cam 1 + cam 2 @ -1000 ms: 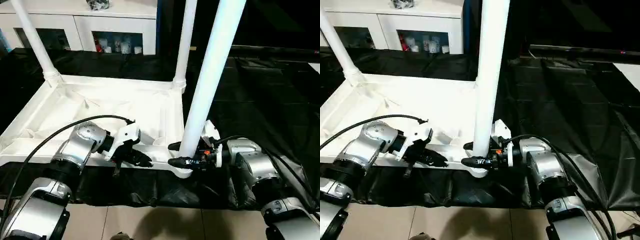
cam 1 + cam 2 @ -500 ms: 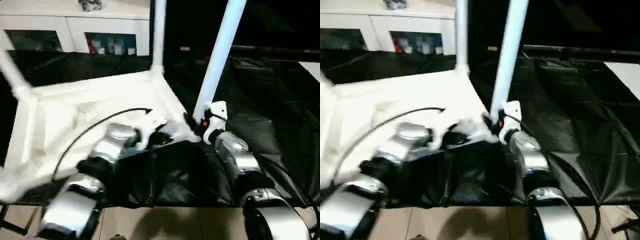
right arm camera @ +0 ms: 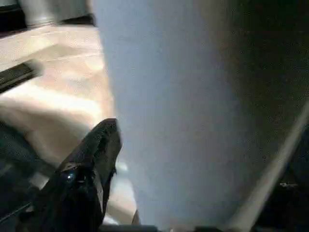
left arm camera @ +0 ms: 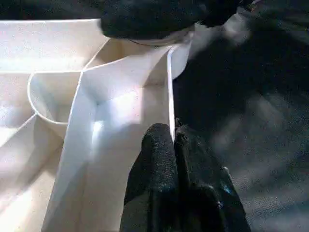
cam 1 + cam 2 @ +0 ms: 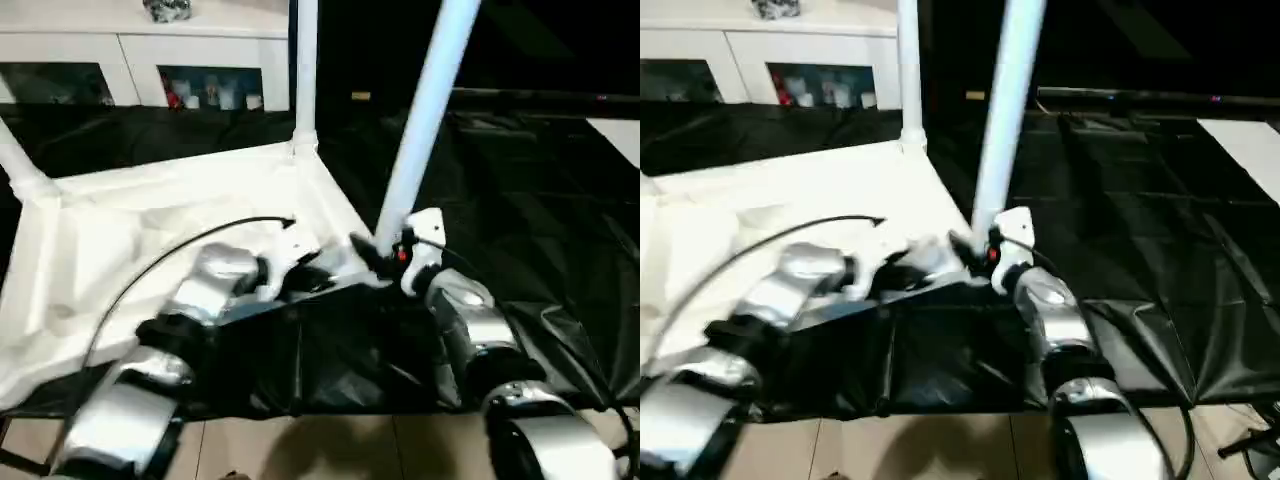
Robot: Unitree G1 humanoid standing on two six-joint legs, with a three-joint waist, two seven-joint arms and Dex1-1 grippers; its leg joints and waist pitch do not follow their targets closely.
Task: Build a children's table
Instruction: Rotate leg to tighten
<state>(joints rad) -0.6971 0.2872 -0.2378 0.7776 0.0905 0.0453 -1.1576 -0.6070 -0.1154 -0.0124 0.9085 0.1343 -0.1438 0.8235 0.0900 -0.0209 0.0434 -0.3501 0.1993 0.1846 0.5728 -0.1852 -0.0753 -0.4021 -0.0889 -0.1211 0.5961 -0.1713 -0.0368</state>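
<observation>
The children's table lies upside down: its white ribbed tabletop point(image 5: 150, 215) rests on black sheeting. Three white legs stand in corner sockets: one at the far left point(image 5: 15, 165), one at the back point(image 5: 305, 70) and one at the near right point(image 5: 425, 110). My left gripper point(image 5: 318, 280) is shut on the thin rim wall of the tabletop point(image 4: 169, 92), close to the near-right corner. My right gripper point(image 5: 372, 252) stands open around the foot of the near-right leg point(image 3: 183, 96), with one black finger point(image 3: 91, 164) a little off its side.
A white cabinet with glass doors point(image 5: 140, 70) stands behind the work. Black sheeting point(image 5: 540, 200) covers the surface to the right and front, ending above pale floor tiles point(image 5: 330, 450). A black cable point(image 5: 200, 235) arcs over my left forearm.
The tabletop has swung round, its near-right corner moving away from me, and both arms have reached forward with it. My right gripper has loosened off the leg it was holding.
</observation>
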